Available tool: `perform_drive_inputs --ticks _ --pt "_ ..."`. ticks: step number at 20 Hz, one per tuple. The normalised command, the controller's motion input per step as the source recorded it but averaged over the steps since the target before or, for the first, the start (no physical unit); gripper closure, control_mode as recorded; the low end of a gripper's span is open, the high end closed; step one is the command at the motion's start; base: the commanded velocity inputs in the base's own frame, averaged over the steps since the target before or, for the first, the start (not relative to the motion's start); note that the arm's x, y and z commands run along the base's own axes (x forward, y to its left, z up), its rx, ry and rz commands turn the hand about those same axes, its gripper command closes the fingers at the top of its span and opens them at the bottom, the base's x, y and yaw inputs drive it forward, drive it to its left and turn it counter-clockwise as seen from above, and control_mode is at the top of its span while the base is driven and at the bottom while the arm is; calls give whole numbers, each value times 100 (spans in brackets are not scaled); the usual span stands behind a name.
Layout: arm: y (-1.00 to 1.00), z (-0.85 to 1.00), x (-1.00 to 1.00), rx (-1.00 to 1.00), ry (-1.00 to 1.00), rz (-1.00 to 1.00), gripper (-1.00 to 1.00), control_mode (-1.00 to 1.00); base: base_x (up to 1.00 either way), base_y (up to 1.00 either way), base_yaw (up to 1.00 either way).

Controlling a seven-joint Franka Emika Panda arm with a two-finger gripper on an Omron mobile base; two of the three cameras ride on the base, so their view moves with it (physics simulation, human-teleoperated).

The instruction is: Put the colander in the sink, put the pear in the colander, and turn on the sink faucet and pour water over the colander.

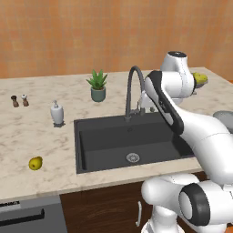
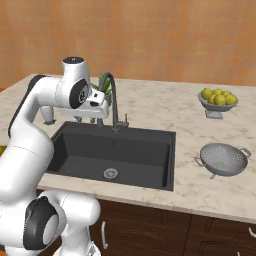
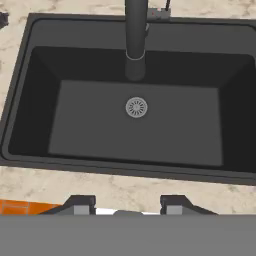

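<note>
The dark grey rectangular recessed sink [image 1: 104,143] lies bare in the marble-patterned counter [image 2: 165,107], its round silvery drain [image 3: 136,107] near the middle of the floor; the tall dark grey gooseneck faucet [image 2: 114,100] rises from the back rim, its spout arched over the basin. The pale grey perforated colander [image 2: 224,159] with two small handles sits on the counter right of the sink, well apart from it; behind it stands a grey footed bowl of yellow-green fruit [image 2: 218,100]. The small yellow pear [image 1: 36,163] lies on the counter left of the sink, near the front edge. The gripper [image 3: 128,206] hangs above the basin's front side, looking down into it; its two dark fingertips [image 3: 80,204] stand somewhat apart with nothing between them, though little of them shows.
</note>
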Motion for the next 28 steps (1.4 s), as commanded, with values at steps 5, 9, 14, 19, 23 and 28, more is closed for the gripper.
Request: perform_drive_inputs --ticks 5,9,14,19,23,28 --pt "0 -8 -18 -1 0 0 -100 -100 0 0 0" --pt "-13 -21 -55 -7 -7 0 -100 -100 0 0 0" --pt "-33 -11 -63 -5 -10 0 -100 -100 0 0 0" --pt "-56 -1 -45 -6 5 0 -100 -100 0 0 0" --pt "-73 0 -36 -4 12 0 -100 -100 0 0 0" --pt "-89 -2 -8 0 26 0 -100 -100 0 0 0"
